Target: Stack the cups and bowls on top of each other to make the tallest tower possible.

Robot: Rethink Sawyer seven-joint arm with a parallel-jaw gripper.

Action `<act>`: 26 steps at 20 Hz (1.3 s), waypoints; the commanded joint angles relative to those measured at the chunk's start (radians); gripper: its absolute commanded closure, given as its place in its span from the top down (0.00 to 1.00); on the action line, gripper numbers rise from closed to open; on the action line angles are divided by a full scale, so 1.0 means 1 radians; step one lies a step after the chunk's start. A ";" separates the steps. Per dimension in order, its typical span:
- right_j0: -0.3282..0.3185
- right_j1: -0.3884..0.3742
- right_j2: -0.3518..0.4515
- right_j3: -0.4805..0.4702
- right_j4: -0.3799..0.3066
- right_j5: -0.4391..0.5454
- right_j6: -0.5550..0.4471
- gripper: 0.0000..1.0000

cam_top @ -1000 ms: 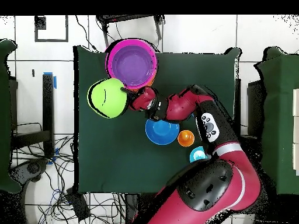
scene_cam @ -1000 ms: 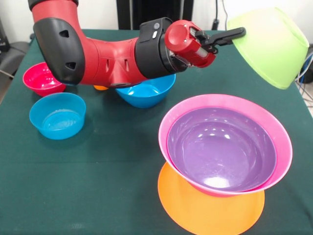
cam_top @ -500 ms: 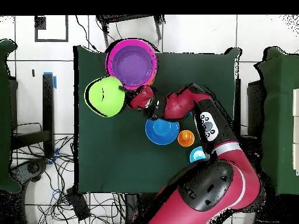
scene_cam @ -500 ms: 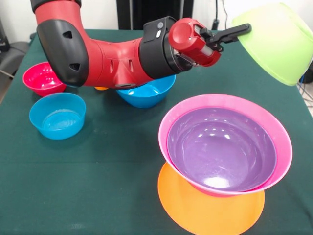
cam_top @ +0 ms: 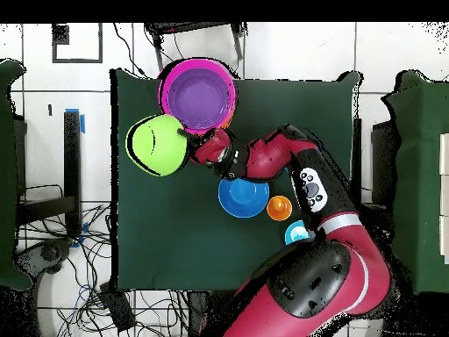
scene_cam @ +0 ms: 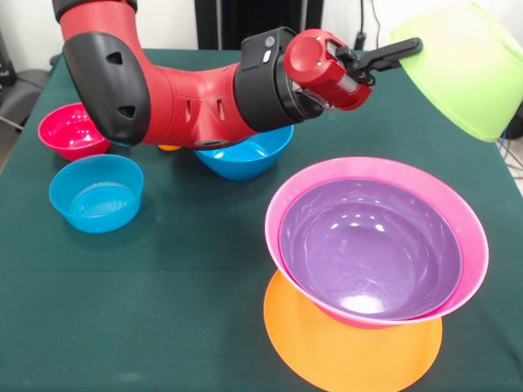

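Note:
My gripper (scene_cam: 407, 47) is shut on the rim of the green bowl (scene_cam: 467, 72), which hangs tilted in the air at the upper right, above and behind the tower. The tower's flat orange bowl (scene_cam: 347, 353) carries the pink bowl (scene_cam: 282, 204) with the purple bowl (scene_cam: 368, 249) nested inside. Seen from overhead, the green bowl (cam_top: 158, 146) hangs beside the pink bowl (cam_top: 164, 83) and purple bowl (cam_top: 200, 95), with the gripper (cam_top: 183, 136) at its edge. An orange cup (cam_top: 279, 208) stands by the arm; only a sliver of that cup (scene_cam: 167, 147) shows in the front view.
A large blue bowl (scene_cam: 245, 155) sits under the arm's forearm, seen from overhead too (cam_top: 243, 197). A small red bowl (scene_cam: 69, 131) and a small light blue bowl (scene_cam: 96, 193) stand at the left. A light blue piece (cam_top: 296, 233) peeks from under the arm.
The gripper has held the green bowl in about the same place. Everything on the table has stayed put.

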 commanded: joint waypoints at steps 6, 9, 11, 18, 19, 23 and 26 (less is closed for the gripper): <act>0.039 -0.001 -0.023 -0.071 -0.060 0.095 0.367 0.00; 0.050 -0.002 -0.040 -0.083 -0.065 0.080 0.367 0.00; 0.052 -0.001 -0.041 -0.090 -0.067 0.074 0.364 0.00; 0.073 -0.001 -0.069 -0.107 -0.074 0.041 0.364 0.00; 0.079 -0.001 -0.078 -0.115 -0.077 0.048 0.361 0.00; 0.074 -0.004 -0.070 -0.118 -0.078 0.094 0.355 0.00; 0.065 -0.005 -0.056 -0.124 -0.080 0.115 0.349 0.00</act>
